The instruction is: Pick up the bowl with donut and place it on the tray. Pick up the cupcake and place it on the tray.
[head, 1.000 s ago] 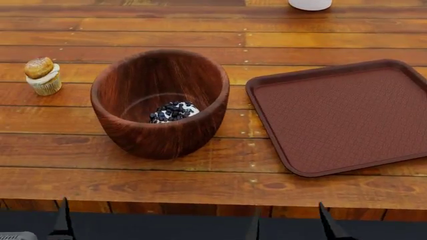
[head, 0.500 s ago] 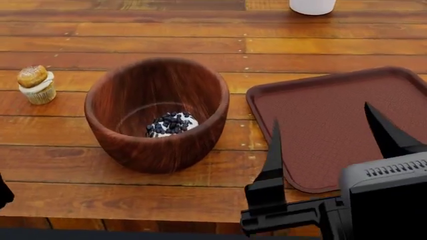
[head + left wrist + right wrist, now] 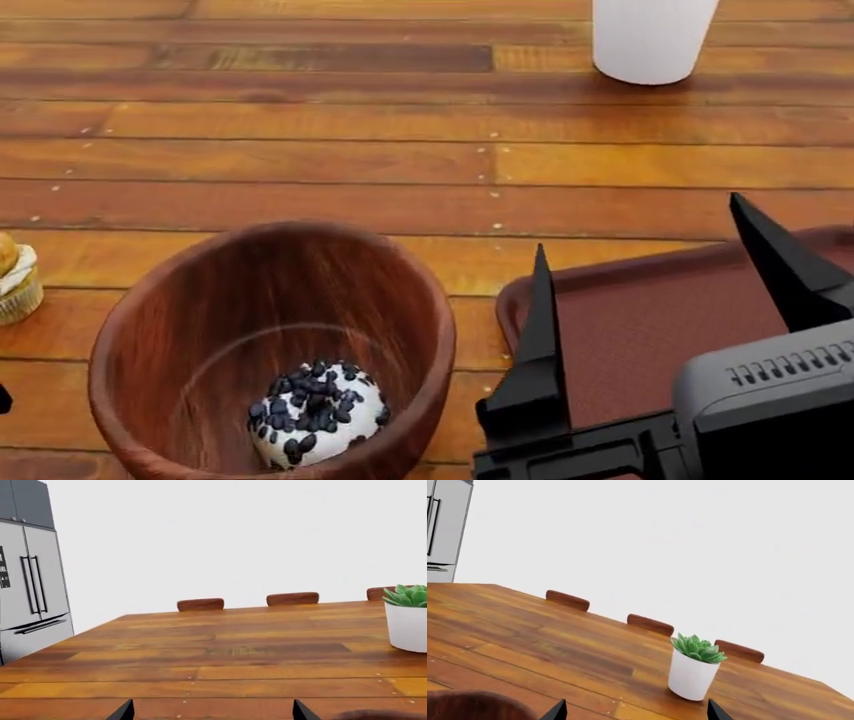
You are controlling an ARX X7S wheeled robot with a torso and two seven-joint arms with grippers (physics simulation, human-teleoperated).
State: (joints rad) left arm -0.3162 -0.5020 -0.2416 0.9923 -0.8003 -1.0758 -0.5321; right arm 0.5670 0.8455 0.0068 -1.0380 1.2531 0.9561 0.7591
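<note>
The dark wooden bowl (image 3: 267, 300) stands at the lower left of the head view, with the sprinkled white donut (image 3: 318, 412) lying on its bottom. The cupcake (image 3: 14, 280) peeks in at the left edge, left of the bowl. The maroon tray (image 3: 627, 330) lies right of the bowl. My right gripper (image 3: 661, 290) hovers open over the tray's near-left part, empty, its left finger close to the bowl's right wall. In the right wrist view the right gripper (image 3: 636, 712) shows wide-apart tips beside the bowl's rim (image 3: 474, 705). My left gripper (image 3: 213, 712) is open and holds nothing.
A white pot (image 3: 650, 35) with a green succulent (image 3: 697, 650) stands on the far side of the plank table (image 3: 334, 130). Chair backs (image 3: 200, 604) line the far edge. A steel fridge (image 3: 27, 590) stands beyond the table's left side.
The head view has moved forward, so bowl, cupcake and tray now sit lower and larger. My right gripper rose from below the table edge to above the tray.
</note>
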